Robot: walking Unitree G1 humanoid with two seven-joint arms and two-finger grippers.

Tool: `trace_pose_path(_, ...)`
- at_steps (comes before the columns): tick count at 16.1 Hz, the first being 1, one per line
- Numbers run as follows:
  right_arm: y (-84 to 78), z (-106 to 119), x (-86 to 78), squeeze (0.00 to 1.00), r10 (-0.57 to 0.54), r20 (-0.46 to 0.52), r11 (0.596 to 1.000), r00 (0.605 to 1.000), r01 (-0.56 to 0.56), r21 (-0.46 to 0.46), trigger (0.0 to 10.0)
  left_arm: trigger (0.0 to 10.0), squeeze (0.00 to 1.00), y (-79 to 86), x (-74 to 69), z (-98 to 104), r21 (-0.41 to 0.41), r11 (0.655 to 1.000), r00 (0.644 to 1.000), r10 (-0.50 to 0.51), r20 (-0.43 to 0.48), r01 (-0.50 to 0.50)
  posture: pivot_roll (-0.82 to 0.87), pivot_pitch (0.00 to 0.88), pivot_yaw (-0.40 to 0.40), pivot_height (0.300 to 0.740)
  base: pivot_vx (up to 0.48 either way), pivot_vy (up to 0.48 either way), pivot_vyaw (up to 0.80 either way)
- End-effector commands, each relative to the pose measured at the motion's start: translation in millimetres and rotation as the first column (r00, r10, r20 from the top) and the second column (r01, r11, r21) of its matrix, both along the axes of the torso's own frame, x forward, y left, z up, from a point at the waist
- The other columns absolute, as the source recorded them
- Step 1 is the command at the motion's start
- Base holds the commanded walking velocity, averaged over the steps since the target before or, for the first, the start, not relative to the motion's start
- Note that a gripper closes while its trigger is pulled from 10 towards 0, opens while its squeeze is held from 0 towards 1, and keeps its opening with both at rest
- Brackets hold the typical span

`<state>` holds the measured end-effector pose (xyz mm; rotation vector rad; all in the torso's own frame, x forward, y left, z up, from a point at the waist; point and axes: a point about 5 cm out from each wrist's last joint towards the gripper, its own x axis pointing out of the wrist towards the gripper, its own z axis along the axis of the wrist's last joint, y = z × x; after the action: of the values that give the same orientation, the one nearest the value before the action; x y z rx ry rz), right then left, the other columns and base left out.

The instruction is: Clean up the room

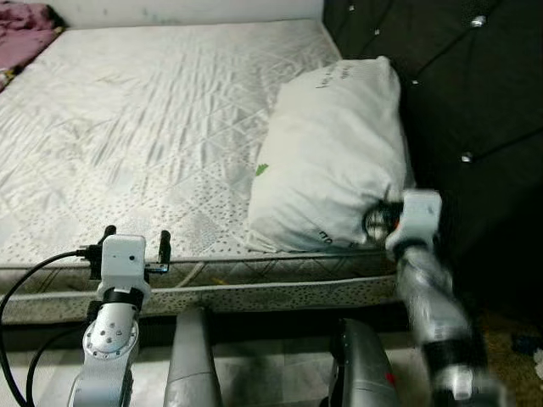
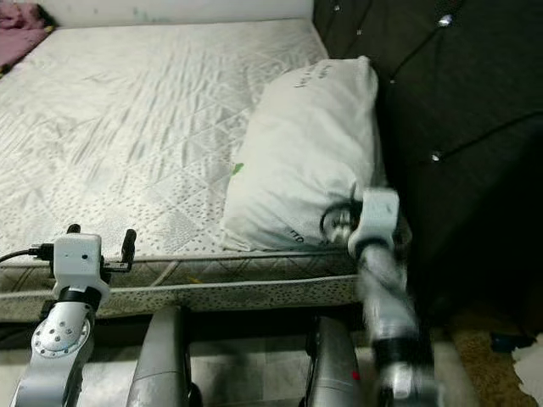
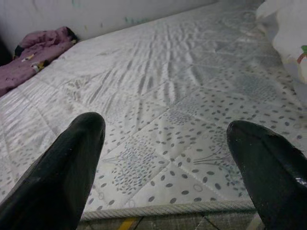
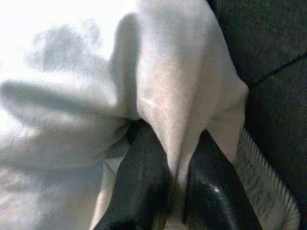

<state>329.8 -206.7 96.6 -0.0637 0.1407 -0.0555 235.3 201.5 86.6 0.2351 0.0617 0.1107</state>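
Observation:
A white pillow lies at the right end of the quilted mattress, against the dark tufted headboard. My right gripper is shut on a fold of the pillow's near right corner; the cloth bunches between the two black fingers. From the head, that wrist sits at the pillow's lower right corner. My left gripper hovers open at the mattress's near edge, nothing between its fingers.
A pink-purple garment lies at the far left corner of the mattress. The mattress's piped front edge runs across just below both grippers. Some scraps lie on the floor at far right.

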Motion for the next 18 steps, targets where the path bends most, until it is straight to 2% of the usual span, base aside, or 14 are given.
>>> trace_pose_path(1,-13.8,23.1,19.0,0.00,0.037,0.041,0.997,0.998,-0.034,-0.063,0.0,10.0,0.00,2.3,0.8,1.4,0.007,1.000,1.000,0.008,0.001,-0.008,0.13,0.000,0.018,0.536,0.000,0.000,0.00)
trace_pose_path(3,-36.7,49.1,34.5,0.00,-0.002,0.059,0.994,0.998,0.009,-0.107,0.0,10.0,0.00,3.0,1.2,1.7,0.007,1.000,1.000,0.013,0.003,-0.013,0.13,0.000,0.015,0.536,0.000,0.000,0.00)
trace_pose_path(4,-53.4,74.1,44.3,0.00,-0.057,0.095,0.994,0.994,0.066,-0.090,0.0,10.0,0.00,3.4,1.4,1.6,0.007,1.000,1.000,0.014,0.002,-0.014,0.13,0.000,0.013,0.536,0.000,0.000,0.00)
trace_pose_path(5,-59.0,83.0,47.2,0.00,-0.075,0.107,0.993,0.991,0.084,-0.078,0.0,10.0,0.00,3.5,1.8,1.4,0.007,1.000,1.000,0.014,0.002,-0.014,0.13,0.000,0.012,0.536,0.000,0.000,0.00)
trace_pose_path(6,-75.3,100.3,52.6,0.00,-0.128,0.113,0.990,0.985,0.133,-0.045,0.0,10.0,0.00,3.7,3.8,0.7,0.006,1.000,1.000,0.017,-0.002,-0.017,0.12,0.000,0.015,0.536,0.000,0.000,0.00)
trace_pose_path(7,-79.7,103.7,53.4,0.00,-0.142,0.111,0.988,0.984,0.147,-0.037,0.0,10.0,0.00,3.8,4.5,0.4,0.006,1.000,1.000,0.017,-0.003,-0.017,0.12,0.000,0.015,0.536,0.000,0.000,0.00)
trace_pose_path(8,-98.7,116.1,51.1,0.00,-0.198,0.124,0.977,0.972,0.206,-0.054,0.0,10.0,0.00,3.1,5.2,0.6,0.003,1.000,1.000,0.019,-0.001,-0.019,0.12,0.000,0.022,0.536,0.000,0.000,0.00)
trace_pose_path(9,-103.2,118.5,50.1,0.00,-0.214,0.126,0.974,0.969,0.222,-0.054,0.0,10.0,0.00,2.9,5.2,0.8,0.003,1.000,1.000,0.019,0.000,-0.019,0.12,0.000,0.022,0.536,0.000,0.000,0.00)
trace_pose_path(11,-115.3,107.1,42.9,0.00,-0.258,0.074,0.963,0.963,0.263,-0.064,0.0,10.0,0.00,2.6,6.4,1.5,0.052,0.998,0.999,0.036,0.016,-0.037,0.09,0.000,0.032,0.536,0.000,0.000,0.00)
trace_pose_path(13,-112.4,79.1,36.5,0.00,-0.250,-0.007,0.967,0.968,0.249,-0.055,0.0,10.0,0.00,-2.4,12.0,3.3,0.055,0.998,0.999,0.023,0.046,-0.026,0.09,0.000,0.030,0.536,0.000,0.000,0.00)
trace_pose_path(14,-109.8,69.2,34.4,0.00,-0.241,-0.035,0.970,0.970,0.239,-0.053,0.0,10.0,0.00,-4.2,12.9,4.1,0.042,0.999,0.999,0.017,0.050,-0.019,0.09,0.000,0.029,0.536,0.000,0.000,0.00)
trace_pose_path(16,-94.4,29.6,25.0,0.00,-0.193,-0.133,0.981,0.972,0.192,-0.020,0.0,10.0,0.00,-9.7,12.0,4.7,0.000,1.000,0.999,-0.011,0.052,0.011,0.09,0.000,0.024,0.536,0.000,0.000,0.00)
trace_pose_path(17,-89.9,22.8,23.8,0.00,-0.206,-0.135,0.977,0.969,0.211,0.026,0.0,10.0,0.00,-11.8,11.7,3.7,-0.037,0.999,0.999,-0.019,0.050,0.020,0.09,0.000,0.023,0.536,0.000,0.000,0.00)
trace_pose_path(18,-86.2,19.3,23.9,0.00,-0.232,-0.137,0.968,0.963,0.242,0.061,9.3,10.0,0.00,-11.5,11.9,3.5,-0.041,0.999,0.998,-0.016,0.055,0.018,0.09,0.000,0.022,0.536,0.000,0.000,0.00)
